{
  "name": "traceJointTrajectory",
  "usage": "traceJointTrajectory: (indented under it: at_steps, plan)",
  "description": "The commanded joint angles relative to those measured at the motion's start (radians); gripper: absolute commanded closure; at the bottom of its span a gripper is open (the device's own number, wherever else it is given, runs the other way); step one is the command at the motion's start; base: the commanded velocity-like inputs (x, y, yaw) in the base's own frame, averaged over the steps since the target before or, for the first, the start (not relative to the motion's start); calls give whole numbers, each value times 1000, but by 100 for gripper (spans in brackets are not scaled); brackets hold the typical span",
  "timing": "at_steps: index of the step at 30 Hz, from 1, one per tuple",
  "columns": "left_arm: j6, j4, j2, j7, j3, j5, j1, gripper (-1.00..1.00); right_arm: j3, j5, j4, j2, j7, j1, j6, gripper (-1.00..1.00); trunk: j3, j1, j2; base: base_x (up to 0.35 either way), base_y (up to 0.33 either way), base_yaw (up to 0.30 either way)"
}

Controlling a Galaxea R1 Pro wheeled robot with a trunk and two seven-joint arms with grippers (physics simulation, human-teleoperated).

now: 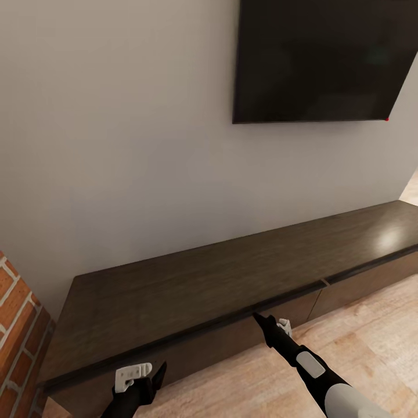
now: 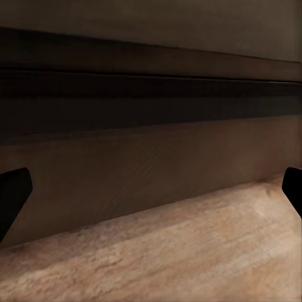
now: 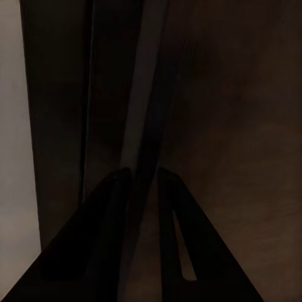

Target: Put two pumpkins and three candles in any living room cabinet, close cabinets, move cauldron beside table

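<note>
Fingers of the right gripper (image 1: 256,317) stand nearly together, their dark tips pressed up at the front lip of the cabinet (image 1: 191,284), right where its top overhangs a drawer front; in the right wrist view the two fingers (image 3: 113,239) are clenched to a thin gap around that edge (image 3: 143,126). Left gripper (image 1: 152,376) hangs released, its two tips (image 2: 12,195) spread wide, just short of the drawer front (image 2: 138,176) and above the pale wood floor (image 2: 189,251). One black screen (image 1: 325,58) hangs on the wall beyond both grippers; no writing can be read anywhere. One brick wall (image 1: 14,325) edges the cabinet's end.
</note>
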Motion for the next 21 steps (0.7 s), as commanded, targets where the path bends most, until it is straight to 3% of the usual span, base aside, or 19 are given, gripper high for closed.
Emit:
traceJointTrajectory:
  at_steps: [1,8,15,21]
  plan:
    - [6,-1,0,-1,0,10,0,-100,-5,-7,1,0,4,-1,8,100,-1,0,0,0,0,0]
    - [7,-2,3,-12,-1,10,0,-100,-5,-6,1,0,4,-1,8,100,-1,0,0,0,0,0]
    - [8,2,60,-214,-45,9,1,-100,-4,-5,1,0,3,-1,8,100,-1,0,0,-4,0,0]
    - [12,2,71,-262,-52,9,2,-100,-4,-5,1,1,3,-1,7,100,-1,0,0,-140,0,0]
